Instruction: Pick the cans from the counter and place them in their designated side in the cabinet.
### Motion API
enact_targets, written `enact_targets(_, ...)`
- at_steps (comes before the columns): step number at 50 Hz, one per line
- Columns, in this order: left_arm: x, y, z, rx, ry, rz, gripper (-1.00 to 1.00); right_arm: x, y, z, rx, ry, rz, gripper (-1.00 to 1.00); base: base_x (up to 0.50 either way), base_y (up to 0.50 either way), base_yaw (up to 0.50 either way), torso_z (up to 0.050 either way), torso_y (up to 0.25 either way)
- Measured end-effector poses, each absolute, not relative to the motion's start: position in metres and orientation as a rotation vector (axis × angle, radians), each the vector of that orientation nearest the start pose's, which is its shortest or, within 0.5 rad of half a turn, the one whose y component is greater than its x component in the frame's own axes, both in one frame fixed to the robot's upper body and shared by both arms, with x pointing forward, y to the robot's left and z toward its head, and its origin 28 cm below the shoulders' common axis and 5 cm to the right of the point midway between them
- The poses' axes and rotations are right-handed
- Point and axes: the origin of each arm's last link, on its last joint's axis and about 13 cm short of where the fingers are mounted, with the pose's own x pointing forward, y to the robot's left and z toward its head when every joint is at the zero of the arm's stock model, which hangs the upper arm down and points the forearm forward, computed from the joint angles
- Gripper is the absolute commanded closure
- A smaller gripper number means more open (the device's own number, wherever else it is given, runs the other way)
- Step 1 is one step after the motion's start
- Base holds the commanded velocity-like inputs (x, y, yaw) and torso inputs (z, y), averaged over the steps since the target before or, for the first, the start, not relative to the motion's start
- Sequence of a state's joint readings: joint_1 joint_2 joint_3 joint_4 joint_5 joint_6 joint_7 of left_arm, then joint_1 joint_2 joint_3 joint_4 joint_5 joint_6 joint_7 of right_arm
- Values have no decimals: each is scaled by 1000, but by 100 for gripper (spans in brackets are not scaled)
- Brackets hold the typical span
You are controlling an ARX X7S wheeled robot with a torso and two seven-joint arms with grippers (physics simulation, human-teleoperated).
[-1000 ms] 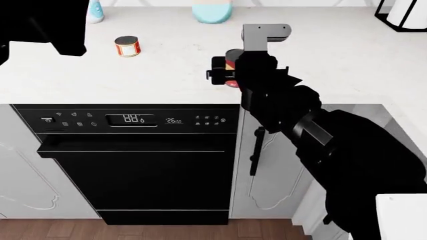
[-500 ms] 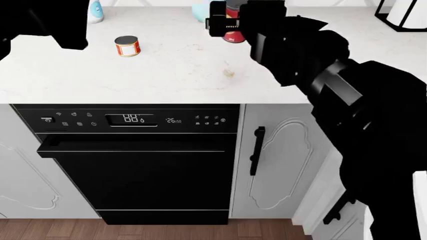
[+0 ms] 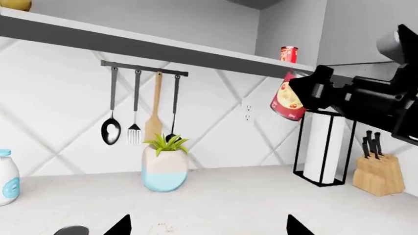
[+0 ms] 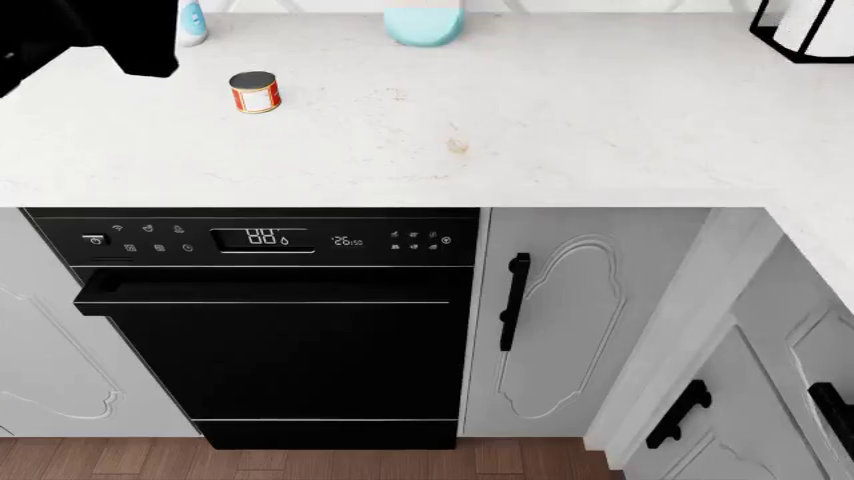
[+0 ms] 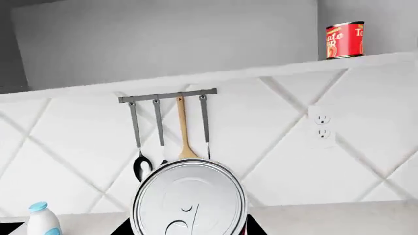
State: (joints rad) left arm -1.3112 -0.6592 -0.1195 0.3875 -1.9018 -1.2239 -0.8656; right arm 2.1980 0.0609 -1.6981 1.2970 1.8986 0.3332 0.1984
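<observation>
Marble-look counter (image 4: 534, 110), white and smooth with faint beige veins and specks, softly sheened. Glossy black dishwasher front (image 4: 274, 340) at lower left of head view. Squat can (image 4: 255, 92) upper left there: grey metal top, printed red-and-white label. Held can (image 5: 189, 200) at bottom centre of right wrist view: bright, mirror-smooth metal end. Matt white tiled backsplash (image 3: 58, 112); dark metal rail (image 3: 144, 68) with a wooden spatula (image 3: 154, 110). Knife block (image 3: 379, 174) of pale wood at right edge of left wrist view. Glazed, glossy vase (image 3: 164, 169).
</observation>
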Motion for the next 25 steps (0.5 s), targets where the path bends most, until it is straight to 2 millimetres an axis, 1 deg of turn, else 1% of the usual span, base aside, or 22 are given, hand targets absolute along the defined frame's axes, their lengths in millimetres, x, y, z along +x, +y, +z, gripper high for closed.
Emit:
enact_targets(5, 194, 268, 374, -138, -268, -406, -100, 355, -81, 512, 50, -227, 109, 100, 0, 0, 1, 0, 0)
enact_targets(11, 195, 268, 377, -136, -277, -417, -100, 335, -71, 534, -24, -244, 248, 100, 0, 0, 0, 0, 2)
enact_targets(15, 194, 267, 380, -132, -286, -422, -100, 322, -73, 549, -56, -286, 263, 100, 0, 0, 0, 0, 0)
enact_targets(19, 193, 267, 383, -128, -294, -426, -100, 314, -79, 558, -63, -304, 238, 100, 0, 0, 0, 0, 0)
enact_targets(25, 190, 267, 387, -119, -307, -431, -100, 308, -89, 564, -55, -306, 198, 100, 0, 0, 0, 0, 0)
